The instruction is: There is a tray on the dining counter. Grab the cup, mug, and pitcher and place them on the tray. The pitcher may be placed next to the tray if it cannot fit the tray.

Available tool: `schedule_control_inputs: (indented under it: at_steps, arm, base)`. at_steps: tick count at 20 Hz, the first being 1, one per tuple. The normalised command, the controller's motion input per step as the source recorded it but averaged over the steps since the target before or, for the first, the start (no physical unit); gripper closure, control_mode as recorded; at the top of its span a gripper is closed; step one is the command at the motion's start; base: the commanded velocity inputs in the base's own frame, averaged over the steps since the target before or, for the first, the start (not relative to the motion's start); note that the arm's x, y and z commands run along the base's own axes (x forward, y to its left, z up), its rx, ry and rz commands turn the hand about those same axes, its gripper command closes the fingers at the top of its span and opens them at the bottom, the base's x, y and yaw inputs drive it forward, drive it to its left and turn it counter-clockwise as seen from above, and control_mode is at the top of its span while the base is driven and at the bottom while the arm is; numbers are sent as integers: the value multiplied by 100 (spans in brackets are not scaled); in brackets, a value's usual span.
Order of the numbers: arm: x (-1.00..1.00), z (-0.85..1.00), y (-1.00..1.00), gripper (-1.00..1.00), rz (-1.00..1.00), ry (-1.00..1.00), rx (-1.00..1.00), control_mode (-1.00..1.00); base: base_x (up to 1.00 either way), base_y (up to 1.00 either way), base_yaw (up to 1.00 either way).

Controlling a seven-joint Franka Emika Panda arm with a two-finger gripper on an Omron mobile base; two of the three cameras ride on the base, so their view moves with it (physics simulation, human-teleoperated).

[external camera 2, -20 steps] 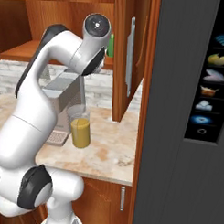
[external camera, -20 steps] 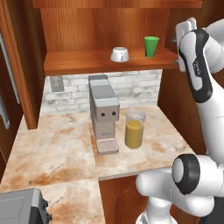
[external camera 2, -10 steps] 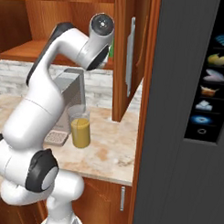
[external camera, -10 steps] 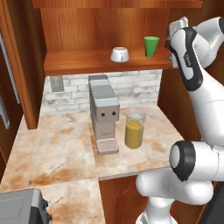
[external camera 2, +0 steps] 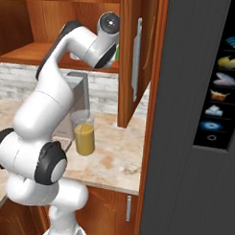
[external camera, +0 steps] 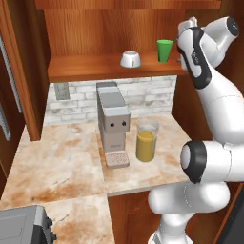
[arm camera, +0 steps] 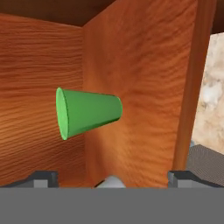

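While the gripper point(arm camera: 110, 177) hangs with its jaws spread wide and nothing between them, the white arm reaches up to the wooden shelf point(external camera: 95, 71) in a simulated kitchen, its hand level with the shelf's right end in the left base view. Nearest the base, the pitcher point(external camera: 147, 140) of orange liquid stands on the beige marble-look counter point(external camera: 62, 162), just beside the grey coffee machine point(external camera: 113, 124) and its drip grate. Above them, on the shelf, the squat white mug point(external camera: 130, 59) sits near the middle and the green cup point(external camera: 165, 50) stands upright toward the right end, well apart from the mug and close to the hand. Seen from the hand camera, which is rolled on its side, the cup lies ahead of and between the two dark fingertips point(arm camera: 41, 178), clear of both, with the cabinet's back panel behind it. None of the three vessels has been lifted, so the task appears to be at its very start, with the reach for the cup in hand. By that reading, the next move calls for the hand to advance until the cup's tapered wall sits between the fingers, then close; the wall just beside it leaves little room on that side. The arm is folded high, elbow bent, wrist turned toward the shelf.
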Motion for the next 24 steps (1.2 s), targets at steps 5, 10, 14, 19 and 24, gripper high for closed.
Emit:
schedule_control_inputs:
  at_steps: [5,10,14,19,24]
  arm:
    - [40,0,0,-100,0,0,0,-100]
    - [35,0,0,-100,0,0,0,-100]
    - [32,0,0,-100,0,0,0,-100]
    - [28,0,0,-100,0,0,0,-100]
    - [17,0,-6,-100,0,0,0,-100]
  base:
    - [0,0,0]
    - [0,0,0]
    - [0,0,0]
    - [0,0,0]
    - [0,0,0]
